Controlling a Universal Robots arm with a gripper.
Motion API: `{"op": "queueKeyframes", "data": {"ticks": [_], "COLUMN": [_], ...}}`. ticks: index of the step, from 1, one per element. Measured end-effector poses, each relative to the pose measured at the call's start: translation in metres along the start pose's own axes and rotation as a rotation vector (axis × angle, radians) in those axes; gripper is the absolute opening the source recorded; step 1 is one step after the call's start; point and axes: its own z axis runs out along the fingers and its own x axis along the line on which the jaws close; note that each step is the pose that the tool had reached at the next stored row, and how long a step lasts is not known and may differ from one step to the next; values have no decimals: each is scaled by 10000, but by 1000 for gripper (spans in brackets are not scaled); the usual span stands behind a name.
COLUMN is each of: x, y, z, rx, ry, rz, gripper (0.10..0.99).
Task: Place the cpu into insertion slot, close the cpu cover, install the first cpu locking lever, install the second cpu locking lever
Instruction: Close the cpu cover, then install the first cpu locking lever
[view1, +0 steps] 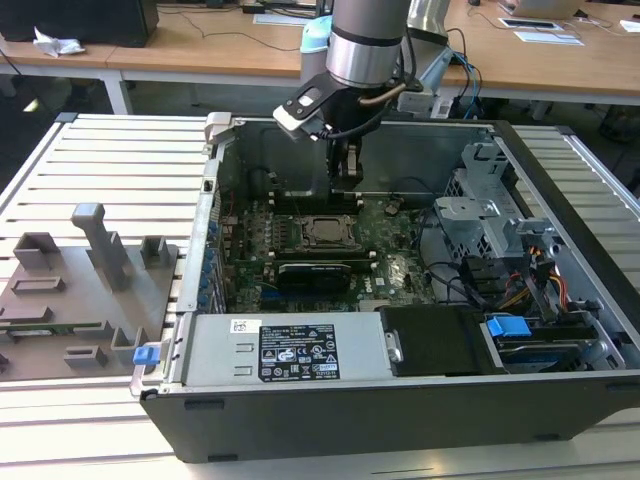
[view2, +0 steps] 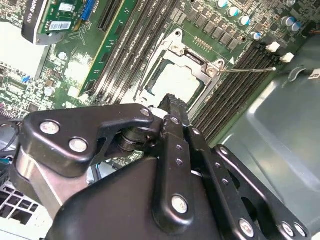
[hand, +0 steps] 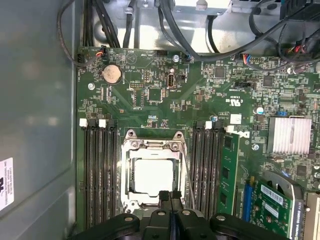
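Gripper (hand: 170, 195) fingers are pressed together with nothing visible between them, and the tips hang over one edge of the cpu cover (hand: 152, 146). The cpu (hand: 152, 175) sits in the insertion slot (hand: 131, 172), its pale metal top showing through the window of the cover, which lies flat over it. A thin wire lever (hand: 186, 170) runs along one side of the cover; whether it is latched cannot be told. Black memory slots (hand: 100, 170) flank the socket on both sides. The green board (hand: 150, 107) also carries a coin cell (hand: 111, 74), a finned heat sink (hand: 289, 135) and a card with barcode stickers (hand: 277, 202). The computer case (view1: 400, 420) holds the board and a power supply with a printed label (view1: 300, 350).
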Motion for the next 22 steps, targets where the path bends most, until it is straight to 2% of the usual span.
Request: {"op": "queueKeyframes", "data": {"ticks": [17, 22], "x": [0, 0], "y": [0, 0], "z": [-6, -7], "rx": [0, -17], "ry": [0, -30], "rz": [-1, -474], "gripper": [106, 106]}}
